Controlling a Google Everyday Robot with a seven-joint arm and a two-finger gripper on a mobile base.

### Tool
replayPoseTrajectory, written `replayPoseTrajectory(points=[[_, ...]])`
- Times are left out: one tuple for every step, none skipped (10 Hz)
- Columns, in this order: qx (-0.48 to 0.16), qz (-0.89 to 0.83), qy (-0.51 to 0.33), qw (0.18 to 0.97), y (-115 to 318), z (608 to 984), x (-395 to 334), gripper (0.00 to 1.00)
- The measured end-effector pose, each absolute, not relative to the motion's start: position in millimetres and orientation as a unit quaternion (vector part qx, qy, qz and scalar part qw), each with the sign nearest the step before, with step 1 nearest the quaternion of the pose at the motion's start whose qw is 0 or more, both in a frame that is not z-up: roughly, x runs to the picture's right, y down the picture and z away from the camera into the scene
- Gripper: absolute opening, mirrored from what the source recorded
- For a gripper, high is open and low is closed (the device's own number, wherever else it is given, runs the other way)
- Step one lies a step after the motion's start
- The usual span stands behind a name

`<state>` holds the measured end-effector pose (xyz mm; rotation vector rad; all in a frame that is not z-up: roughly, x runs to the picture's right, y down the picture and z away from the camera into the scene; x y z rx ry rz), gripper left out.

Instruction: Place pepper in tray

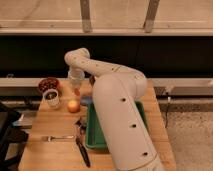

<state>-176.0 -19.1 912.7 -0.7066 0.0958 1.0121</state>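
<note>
1. At the far left of the table (55, 152), a small dark-red bowl (48, 84) holds dark pieces near the back edge, with a white cup (51, 98) just in front of it. Neither belongs to the task.

2. Further right lies a round yellow-orange fruit (73, 106), on the wood and apart from the cup. In front of it, toward the near edge, lie a fork (54, 137) and a dark-handled utensil (82, 151).

3. Above and just behind the fruit hangs the gripper (76, 86), pointing down from the arm's wrist. Its fingers are pressed together, and the small orange-red thing at their tips I take to be the pepper (77, 91), pinched and lifted off the table. It is too small to tell its long axis for sure; it seems to hang roughly upright under the gripper.

4. Right of that comes the tray (91, 137), green and deep, mostly hidden behind the big white arm (122, 125). Only its left wall, near rim and a strip on its right side show.

5. The relation the coming move turns on: the tray lies to the right of the gripper and nearer the camera, close by but not under it. So the pepper, in my judgement, needs carrying right and forward over the left rim before it is let go.

6. One caution: the fruit sits almost under the gripper, so lowering here would miss the tray.
</note>
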Motion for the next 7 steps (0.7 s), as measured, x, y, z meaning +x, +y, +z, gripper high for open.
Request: replayPoseTrajectory(points=[[-0.326,0.477,0.03,0.816,-30.7,897.5,-174.7,0.0],[-0.321,0.477,0.017,0.818,-41.2,880.5,-172.5,0.0],[-0.315,0.476,0.003,0.821,-50.9,859.0,-169.1,0.0],[-0.306,0.474,-0.012,0.826,-60.3,831.2,-162.3,0.0],[-0.301,0.474,-0.019,0.827,-63.3,815.3,-156.4,0.0],[-0.294,0.477,-0.026,0.828,-64.3,797.3,-144.4,0.0],[-0.285,0.484,-0.031,0.827,-61.6,780.8,-126.9,0.0]])
